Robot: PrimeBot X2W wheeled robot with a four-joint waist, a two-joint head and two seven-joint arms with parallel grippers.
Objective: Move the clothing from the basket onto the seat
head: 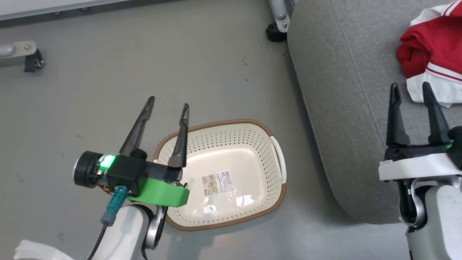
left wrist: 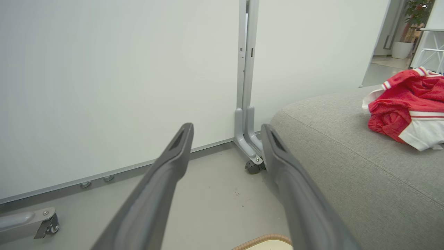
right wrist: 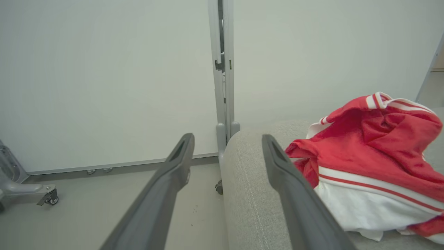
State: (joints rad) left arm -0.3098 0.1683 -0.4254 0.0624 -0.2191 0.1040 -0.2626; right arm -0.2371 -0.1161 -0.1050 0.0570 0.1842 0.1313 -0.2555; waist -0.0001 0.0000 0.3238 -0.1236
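Clothing (head: 429, 54), soft red fabric with white panels and thin white stripe trim, lies bunched in one heap on the large grey woven-fabric upholstered seat (head: 343, 90), toward the right edge of the head view. How many garments make up the heap cannot be told.

Cream-white perforated plastic basket (head: 274, 159) with a brown woven-look rim stands on the smooth grey floor (head: 126, 61), just beside the seat's rounded left edge. Its glossy bottom lies bare, with a paper label (head: 216, 183) on it.

Left gripper (head: 169, 101): long dark fingers spread wide, nothing between them. It hovers over the basket's left rim, tips pointing out over the floor.

Right gripper (head: 410, 84): fingers spread, nothing pinched. It hangs over the seat with its tips at the lower white hem of the clothing. In the right wrist view one finger overlaps the heap's edge; whether it touches cannot be told.

White partition panel (left wrist: 104, 69) on grey castor feet stands behind the floor and the seat.
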